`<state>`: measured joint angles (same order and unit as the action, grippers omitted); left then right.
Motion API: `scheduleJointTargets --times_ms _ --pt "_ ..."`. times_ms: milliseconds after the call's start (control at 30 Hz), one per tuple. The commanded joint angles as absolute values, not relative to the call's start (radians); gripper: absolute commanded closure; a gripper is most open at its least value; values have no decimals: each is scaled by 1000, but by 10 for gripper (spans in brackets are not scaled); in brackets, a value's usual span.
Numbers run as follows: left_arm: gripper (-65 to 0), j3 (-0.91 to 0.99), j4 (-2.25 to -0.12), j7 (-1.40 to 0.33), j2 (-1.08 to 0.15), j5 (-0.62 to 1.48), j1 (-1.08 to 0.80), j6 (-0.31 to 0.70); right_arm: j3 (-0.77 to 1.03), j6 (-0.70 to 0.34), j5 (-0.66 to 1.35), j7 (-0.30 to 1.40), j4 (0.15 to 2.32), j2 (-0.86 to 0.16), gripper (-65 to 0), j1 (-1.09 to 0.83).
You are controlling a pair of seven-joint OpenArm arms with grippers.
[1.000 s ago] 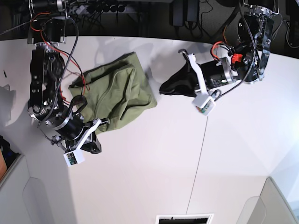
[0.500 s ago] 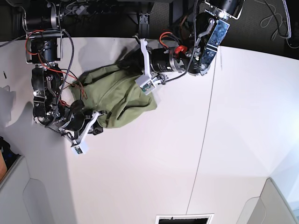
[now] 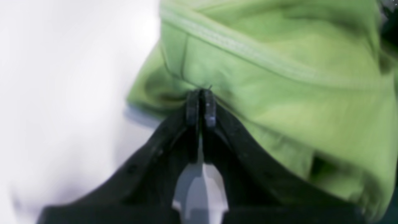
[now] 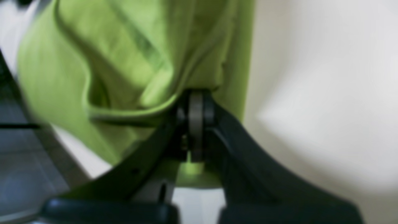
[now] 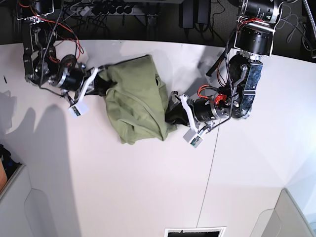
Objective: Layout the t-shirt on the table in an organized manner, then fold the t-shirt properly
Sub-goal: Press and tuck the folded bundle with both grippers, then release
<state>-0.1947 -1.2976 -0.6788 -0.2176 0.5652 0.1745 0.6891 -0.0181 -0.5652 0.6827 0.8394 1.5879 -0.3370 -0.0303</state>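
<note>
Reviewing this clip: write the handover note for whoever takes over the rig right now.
Left tool: shut on the t-shirt, pinching a fold near a stitched seam.
Right tool: shut on the t-shirt, gripping a bunched edge.
The t-shirt is crumpled, held up over the table between the two arms.
Done: both grasps made.
Left: spread it flat, then fold.

No legible text, labels, brands, numbers or signs in any view. Base view: a small white block on each arm carries a coloured patch, one near the left gripper (image 5: 172, 109) and one near the right gripper (image 5: 101, 81); both too small to read. Both wrist views are blurred; the t-shirt (image 5: 136, 101) shows a stitched seam only, no readable print. The table (image 5: 148, 187) bears no markings that can be read.
</note>
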Motion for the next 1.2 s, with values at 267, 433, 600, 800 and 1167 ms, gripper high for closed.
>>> scheduleJointTargets --times_ms 267,433,600,800,1167 --pt "-15 -188 -1335 -777 -328 763 237 698 32 -557 661 800 1770 -296 0 -49" --pt "-15 -164 -1501 -829 -434 894 198 698 83 -558 662 784 1847 -296 0 -9" --pt "-15 -163 -1643 -843 -436 956 129 698 30 -558 628 748 1814 -240 0 60" --pt "-15 -186 -1614 -834 -315 893 72 698 -125 -557 424 698 1576 -168 0 179" --pt "-15 -180 -1309 -709 -283 750 64 698 -166 -538 368 627 1314 -171 0 253"
